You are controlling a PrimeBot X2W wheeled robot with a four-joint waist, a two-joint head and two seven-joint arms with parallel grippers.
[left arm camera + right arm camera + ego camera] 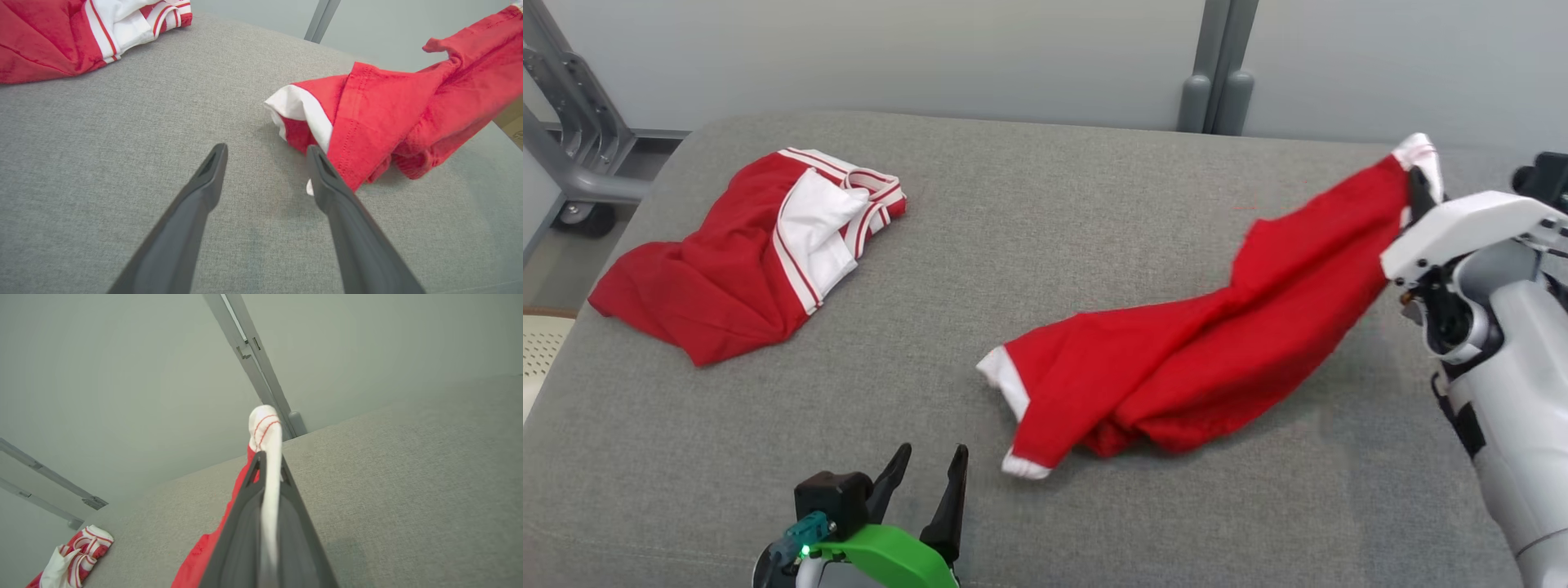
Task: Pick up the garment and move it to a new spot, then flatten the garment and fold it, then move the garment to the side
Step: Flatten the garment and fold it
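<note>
The right end effector (265, 457) is clenched on the white-trimmed end of a plain red piece (1217, 351), lifting that end while the rest trails on the grey upholstered surface (1054, 204). The left end effector (265, 151) hovers released just beside that piece's hem. Another garment (727, 269) lies bunched at far left, untouched; flattening, folding and setting aside look undone. Its lettering is hidden in the folds.

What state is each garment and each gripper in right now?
Red jersey with striped trim: crumpled, lying on the grey cushion, untouched.
Red piece with white trim: one end lifted, rest draped on the cushion.
Left gripper: open, empty.
Right gripper: shut on the red piece's white trim.
</note>
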